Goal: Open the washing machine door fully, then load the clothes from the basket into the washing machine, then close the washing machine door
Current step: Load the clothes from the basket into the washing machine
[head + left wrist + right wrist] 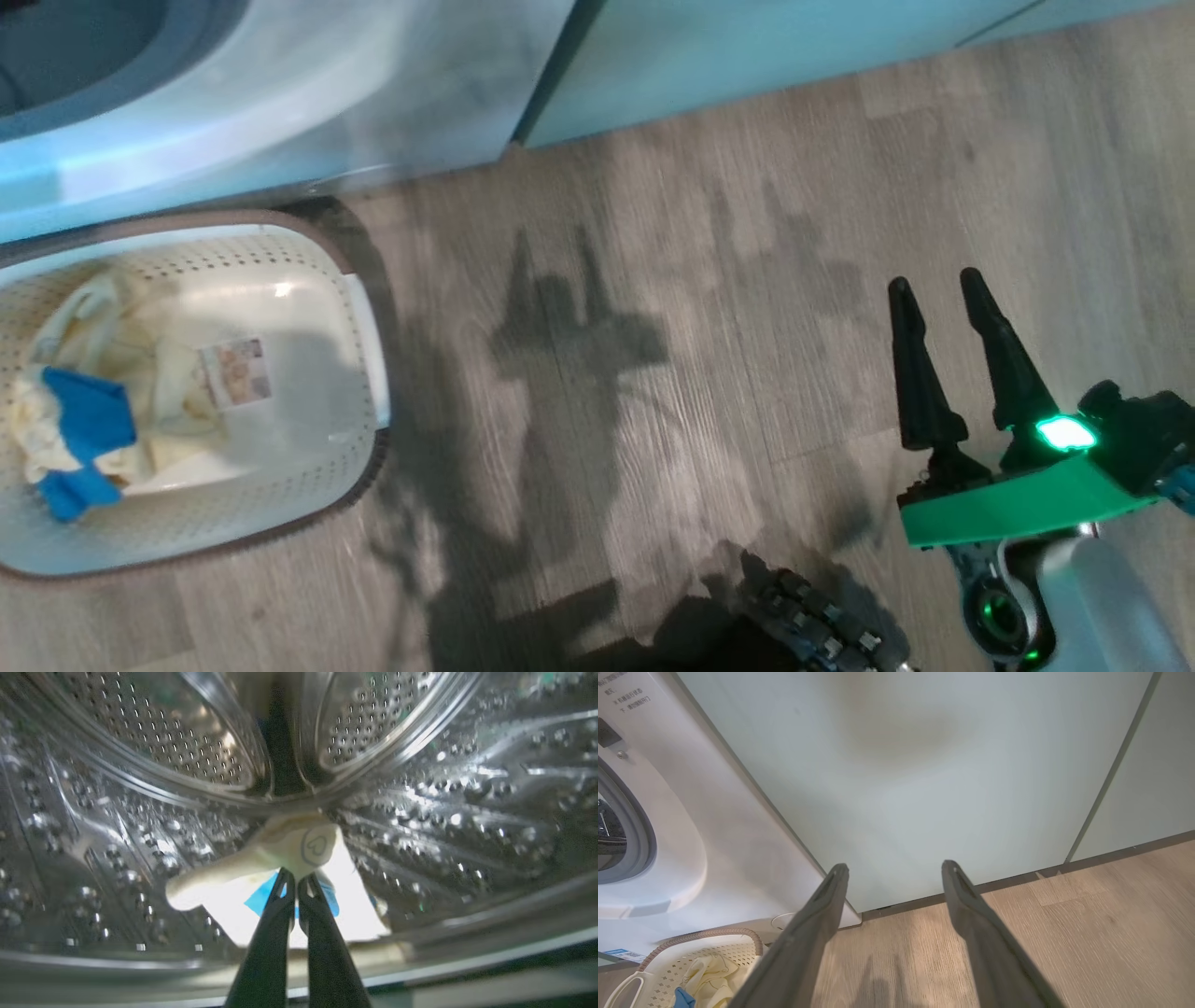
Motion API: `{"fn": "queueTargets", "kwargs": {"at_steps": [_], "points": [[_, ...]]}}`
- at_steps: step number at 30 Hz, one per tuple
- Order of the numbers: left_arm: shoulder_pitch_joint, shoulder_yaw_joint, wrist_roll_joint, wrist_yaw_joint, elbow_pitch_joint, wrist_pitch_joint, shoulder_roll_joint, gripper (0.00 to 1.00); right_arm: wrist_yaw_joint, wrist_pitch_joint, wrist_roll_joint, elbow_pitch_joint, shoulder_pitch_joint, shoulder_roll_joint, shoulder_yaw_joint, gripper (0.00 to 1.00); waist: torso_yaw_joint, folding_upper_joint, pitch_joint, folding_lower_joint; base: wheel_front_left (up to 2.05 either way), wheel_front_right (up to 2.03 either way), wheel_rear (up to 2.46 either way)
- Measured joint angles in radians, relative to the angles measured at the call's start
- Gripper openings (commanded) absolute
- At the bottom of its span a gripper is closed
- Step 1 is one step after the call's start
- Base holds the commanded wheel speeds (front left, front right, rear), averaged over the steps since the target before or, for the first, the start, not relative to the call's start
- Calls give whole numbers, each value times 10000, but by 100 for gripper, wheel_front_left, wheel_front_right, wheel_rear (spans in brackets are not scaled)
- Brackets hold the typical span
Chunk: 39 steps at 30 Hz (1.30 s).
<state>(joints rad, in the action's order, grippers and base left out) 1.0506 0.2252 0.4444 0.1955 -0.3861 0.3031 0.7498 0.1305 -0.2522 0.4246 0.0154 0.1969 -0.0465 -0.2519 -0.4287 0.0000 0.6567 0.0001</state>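
Observation:
My left gripper point(296, 879) is inside the steel drum point(140, 746) of the washing machine point(280, 84), shut on a pale yellow garment point(285, 847) with a blue patch that hangs just above the drum's bottom. More of the clothes point(159, 373), pale yellow with blue, lie at the left end of the cream basket point(308, 467) on the floor before the machine. My right gripper point(934, 280) hovers open and empty over the floor, far right of the basket. The washing machine door is out of view.
Pale green cabinets point(747, 56) stand to the right of the washer, straight ahead of my right gripper point(895, 865). The basket point(691, 956) sits close against the washer's front point(714, 826). Wooden floor point(653, 280) stretches between basket and right arm.

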Motion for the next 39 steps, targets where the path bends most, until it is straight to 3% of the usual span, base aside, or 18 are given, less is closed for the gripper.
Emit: {"fn": "queueTargets", "kwargs": {"at_steps": [8, 21, 22, 23, 24, 25, 34, 39], "points": [[1471, 332, -805, -353, -918, -1981, 58, 0, 0, 0, 176, -94, 406, 17, -79, 100, -360, 0, 550, 0, 0, 0, 0], [1712, 414, -291, -765, -2740, -1638, -449, 0, 0, 0, 244, -58, 502, 21, -107, 100, -214, 0, 790, 0, 0, 0, 0], [1766, 416, -291, -794, -2796, -1720, -458, 5, 0, 0, 244, -29, 568, 21, -107, 100, -200, 0, 792, -1, 0, 0, 0], [1847, 416, -290, -798, -2867, -1781, -485, 38, 0, 0, 244, -27, 616, 21, -107, 100, -186, 0, 795, -1, 0, 0, 0], [1915, 416, -290, -834, -2972, -1850, -500, 91, 0, 0, 244, -25, 645, 21, -107, 100, -176, 0, 791, -1, 0, 0, 0], [1969, 414, -274, -871, -3078, -1958, -529, 100, 0, 0, 244, -13, 665, 21, -107, 100, -166, 0, 781, -1, 0, 0, 0], [1904, 320, 178, -807, -3486, -2913, -1172, 100, 0, 0, 213, 42, 747, 21, 54, 100, 33, 0, 484, -1, 0, 0, 0], [881, 176, 445, -594, -3202, -3522, -1536, 100, 0, 0, 77, 48, 734, 21, 270, 100, 237, 0, 176, -2, 0, 0, 0]]}}
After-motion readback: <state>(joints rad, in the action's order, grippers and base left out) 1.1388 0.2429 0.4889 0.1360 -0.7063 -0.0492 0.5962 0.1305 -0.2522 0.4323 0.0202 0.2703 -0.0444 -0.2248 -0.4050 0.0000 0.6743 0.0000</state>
